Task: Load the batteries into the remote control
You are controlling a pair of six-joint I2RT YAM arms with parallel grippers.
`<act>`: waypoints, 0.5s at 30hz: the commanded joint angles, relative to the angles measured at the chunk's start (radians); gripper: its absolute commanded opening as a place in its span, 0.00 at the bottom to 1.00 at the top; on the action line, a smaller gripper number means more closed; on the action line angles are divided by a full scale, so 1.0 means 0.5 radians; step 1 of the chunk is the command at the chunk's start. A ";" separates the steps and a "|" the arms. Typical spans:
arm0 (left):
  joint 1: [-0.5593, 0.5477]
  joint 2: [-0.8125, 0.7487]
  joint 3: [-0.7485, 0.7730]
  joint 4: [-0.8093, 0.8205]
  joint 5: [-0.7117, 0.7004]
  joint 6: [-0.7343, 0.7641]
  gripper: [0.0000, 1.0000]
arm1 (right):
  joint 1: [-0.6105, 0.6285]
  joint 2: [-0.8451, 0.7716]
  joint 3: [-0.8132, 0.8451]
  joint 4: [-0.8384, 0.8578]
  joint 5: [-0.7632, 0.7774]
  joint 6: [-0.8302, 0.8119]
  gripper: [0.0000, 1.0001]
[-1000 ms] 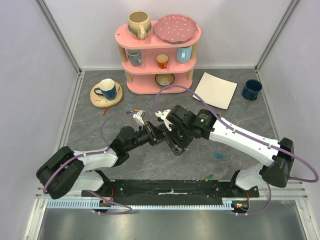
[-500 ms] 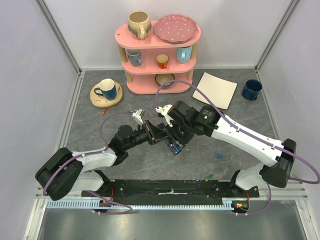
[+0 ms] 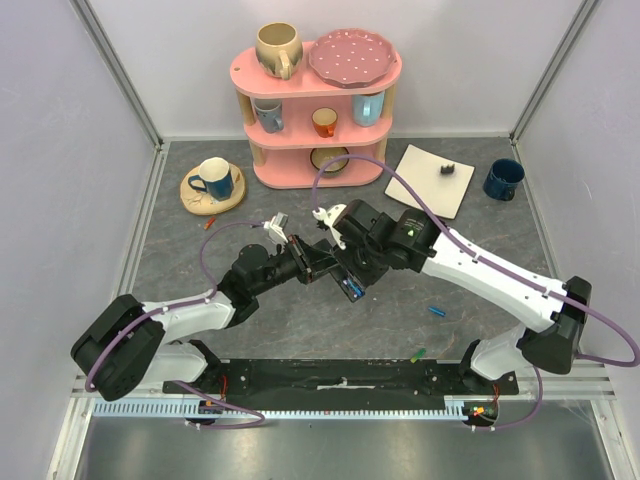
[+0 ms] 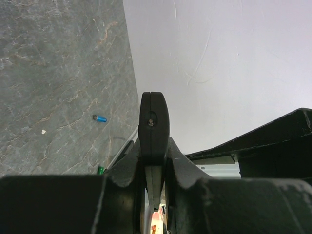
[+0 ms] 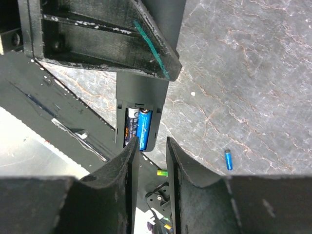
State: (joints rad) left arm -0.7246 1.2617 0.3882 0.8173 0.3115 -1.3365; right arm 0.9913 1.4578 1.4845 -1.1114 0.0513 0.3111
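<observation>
The remote control is a black bar held off the table, clamped in my shut left gripper. In the left wrist view it shows end-on between the fingers. Its open compartment holds a blue battery and a black-and-white one side by side. My right gripper is open and empty just above that compartment; in the top view it sits over the remote. A loose blue battery and a green battery lie on the table to the right; both also show in the right wrist view.
A pink shelf with mugs and a plate stands at the back. A blue mug on a coaster is at back left, with small reddish batteries beside it. A white square plate with a small dark piece and a dark blue mug are at back right.
My right gripper has shifted slightly up over the remote, exposing the blue battery in the compartment. A small dark piece has appeared on the white plate. The left gripper still holds the remote.
</observation>
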 commanded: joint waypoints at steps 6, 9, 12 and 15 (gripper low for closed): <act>0.029 -0.066 -0.104 0.096 -0.114 0.078 0.02 | -0.243 -0.200 -0.205 0.210 0.269 0.080 0.38; 0.035 -0.118 -0.153 0.096 -0.129 0.087 0.02 | -0.347 -0.289 -0.269 0.290 0.281 0.105 0.40; 0.038 -0.149 -0.184 0.096 -0.135 0.087 0.02 | -0.369 -0.314 -0.266 0.315 0.312 0.120 0.42; 0.041 -0.164 -0.196 0.105 -0.129 0.087 0.02 | -0.378 -0.305 -0.260 0.324 0.330 0.129 0.44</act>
State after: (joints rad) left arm -0.7128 1.2087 0.2966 0.8165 0.2657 -1.3357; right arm 0.8021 1.3228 1.3499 -1.0065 0.1848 0.3561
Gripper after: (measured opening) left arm 0.205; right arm 0.435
